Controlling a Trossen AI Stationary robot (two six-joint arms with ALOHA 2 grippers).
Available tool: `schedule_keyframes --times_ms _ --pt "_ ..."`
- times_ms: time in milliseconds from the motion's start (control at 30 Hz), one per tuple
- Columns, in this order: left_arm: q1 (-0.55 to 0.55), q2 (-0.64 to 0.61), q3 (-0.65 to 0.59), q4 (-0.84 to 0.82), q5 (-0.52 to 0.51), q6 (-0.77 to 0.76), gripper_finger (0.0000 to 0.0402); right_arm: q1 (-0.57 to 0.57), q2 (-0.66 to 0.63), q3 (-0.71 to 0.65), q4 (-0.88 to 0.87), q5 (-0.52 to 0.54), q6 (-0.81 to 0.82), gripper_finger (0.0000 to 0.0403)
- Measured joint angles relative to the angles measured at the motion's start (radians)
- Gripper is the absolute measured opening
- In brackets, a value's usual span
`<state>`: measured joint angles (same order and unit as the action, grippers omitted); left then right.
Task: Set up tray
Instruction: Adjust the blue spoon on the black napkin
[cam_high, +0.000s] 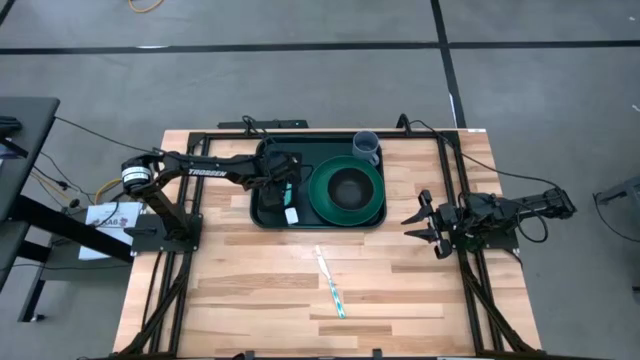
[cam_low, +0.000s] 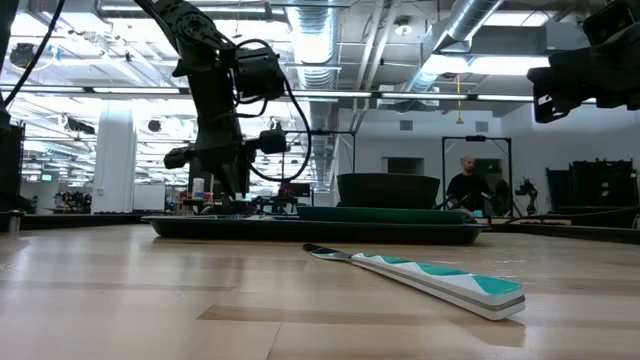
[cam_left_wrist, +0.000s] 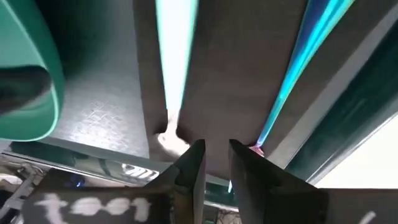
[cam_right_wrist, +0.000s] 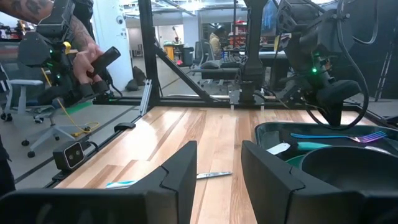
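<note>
The dark green tray (cam_high: 262, 214) lies toward the table's far edge, also in the low view (cam_low: 320, 229). On it sit a round green plate (cam_high: 372, 200) with a dark bowl (cam_high: 348, 187), and a black napkin (cam_left_wrist: 217, 81) bearing two teal-handled utensils (cam_left_wrist: 175, 56) (cam_left_wrist: 298, 68). My left gripper (cam_high: 286, 186) (cam_left_wrist: 217, 163) hangs over the napkin between the two utensils, fingers pointing down, a narrow gap open between them. My right gripper (cam_high: 428, 225) (cam_right_wrist: 217, 168) waits open near the table's right edge. A teal-and-white knife (cam_high: 331, 286) (cam_low: 430, 277) lies flat on the bare wood.
A grey-blue cup (cam_high: 366, 147) stands at the tray's far right corner. Black frame rails (cam_high: 455, 190) run along the table's sides. In the right wrist view a person's hand (cam_right_wrist: 87, 59) holds a controller beyond the table. Bare wood lies around the knife.
</note>
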<state>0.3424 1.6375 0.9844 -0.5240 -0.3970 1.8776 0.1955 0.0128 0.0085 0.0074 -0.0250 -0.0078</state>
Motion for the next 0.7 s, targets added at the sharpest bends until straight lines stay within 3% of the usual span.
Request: schedule_keyframes --times_ms 233,333,533,700 --pt "-0.003 0.0 0.0 0.055 -0.081 0.021 0.0038 0.0 0.0 0.0 0.0 0.0 0.0 0.0118" --pt "-0.011 0.0 0.0 0.148 -0.12 -0.089 0.0026 0.0 0.0 0.0 0.0 0.0 0.0 0.0118" --pt "-0.03 -0.013 0.075 0.2 -0.111 -0.613 0.0012 0.0 0.0 0.0 0.0 0.0 0.0 0.0118" --pt "-0.035 -0.053 0.171 0.172 -0.105 -1.259 0.0011 0.0 0.0 0.0 0.0 0.0 0.0 0.0118"
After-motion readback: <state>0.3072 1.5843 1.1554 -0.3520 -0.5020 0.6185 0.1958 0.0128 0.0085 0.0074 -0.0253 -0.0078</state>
